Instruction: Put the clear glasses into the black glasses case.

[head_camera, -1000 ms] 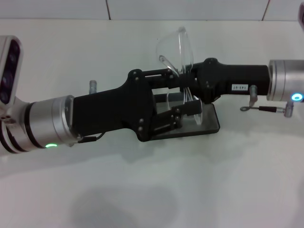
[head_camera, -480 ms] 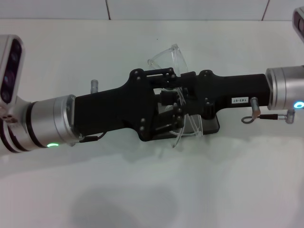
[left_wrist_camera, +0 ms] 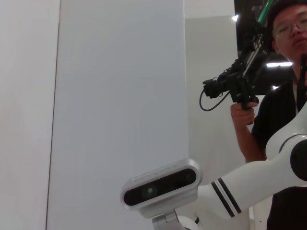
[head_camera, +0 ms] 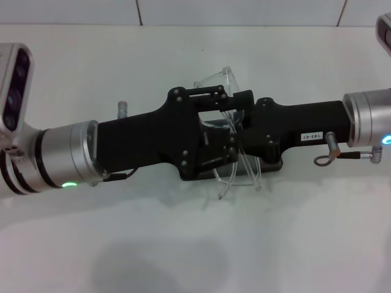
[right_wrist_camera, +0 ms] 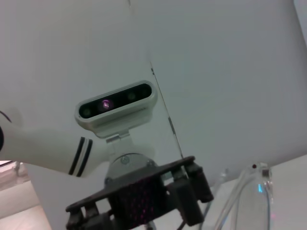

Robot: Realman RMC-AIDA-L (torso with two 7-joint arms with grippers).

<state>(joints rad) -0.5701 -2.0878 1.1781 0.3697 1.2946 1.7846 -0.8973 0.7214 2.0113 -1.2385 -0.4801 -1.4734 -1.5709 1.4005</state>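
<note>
Two black grippers meeting nose to nose over the middle of the white table (head_camera: 183, 244). Left gripper (head_camera: 227, 125) reaching in from the left edge, right gripper (head_camera: 239, 116) from the right edge. Transparent plastic wraparound glasses (head_camera: 226, 82) pinched in the right gripper only, long axis running from far edge toward near edge, crosswise to both arms. Flat black hinged glasses case (head_camera: 272, 163) directly beneath, mostly hidden, only its near and right margins showing. Right gripper apparently clamped on the glasses; left gripper part open, not holding them. Coming move: left gripper backing away left, right gripper keeping the glasses. Head view alone showing the case; right wrist view catching only a clear arm of the glasses, left wrist view neither.
</note>
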